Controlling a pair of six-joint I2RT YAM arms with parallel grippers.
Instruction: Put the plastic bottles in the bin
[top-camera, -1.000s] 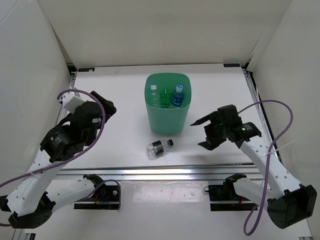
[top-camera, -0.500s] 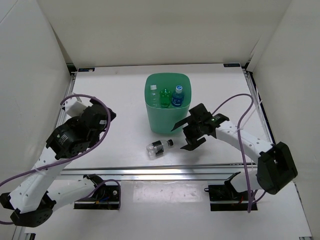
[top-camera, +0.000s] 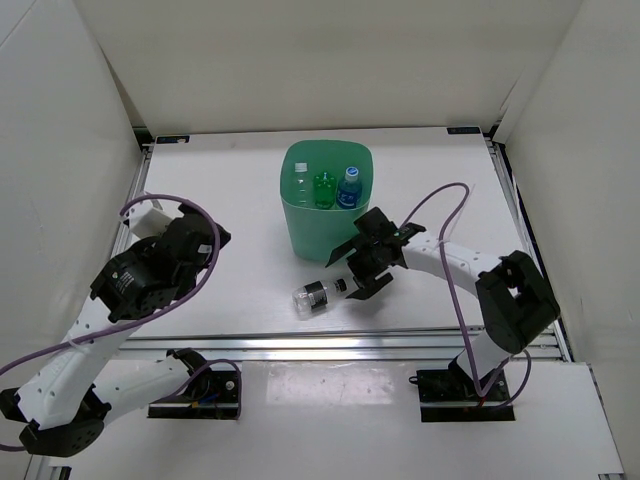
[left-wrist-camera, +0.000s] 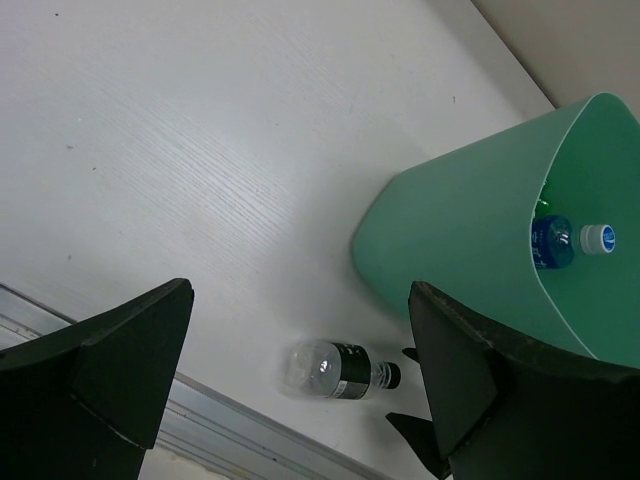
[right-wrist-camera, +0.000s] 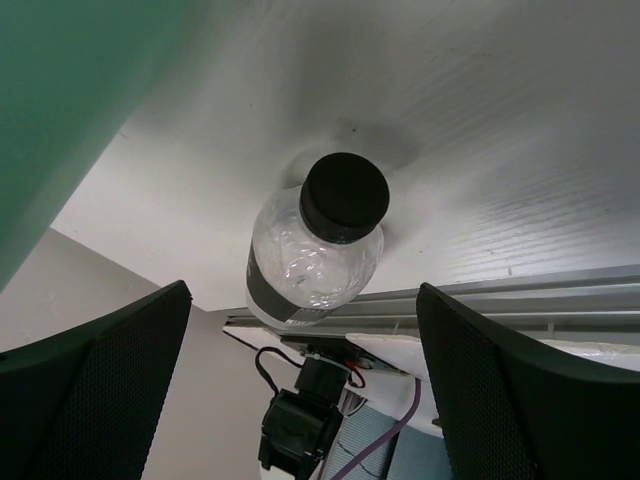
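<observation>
The mint-green bin (top-camera: 300, 235) stands mid-table; a white-capped clear bottle (top-camera: 300, 180), a green bottle (top-camera: 324, 188) and a blue-labelled bottle (top-camera: 348, 190) show inside it. Any other bottle in the bin is hidden. The short clear bottle with a black label (top-camera: 316, 297) lies on the table in front of the bin, cap to the right. My right gripper (top-camera: 351, 272) is open, low at the cap end; in the right wrist view the bottle (right-wrist-camera: 318, 250) lies just ahead between the open fingers (right-wrist-camera: 520, 390). My left gripper (top-camera: 207, 235) is open and empty, left of the bin (left-wrist-camera: 470, 230), away from the lying bottle (left-wrist-camera: 340, 368).
The bin's green wall (right-wrist-camera: 70, 100) is close on my right gripper's left side. The metal rail (top-camera: 330, 345) of the table's front edge runs just below the lying bottle. White walls enclose the table at the left, back and right.
My right gripper has swept left and down to the lying bottle's cap. The bin has shifted slightly left. The left arm has barely moved.
</observation>
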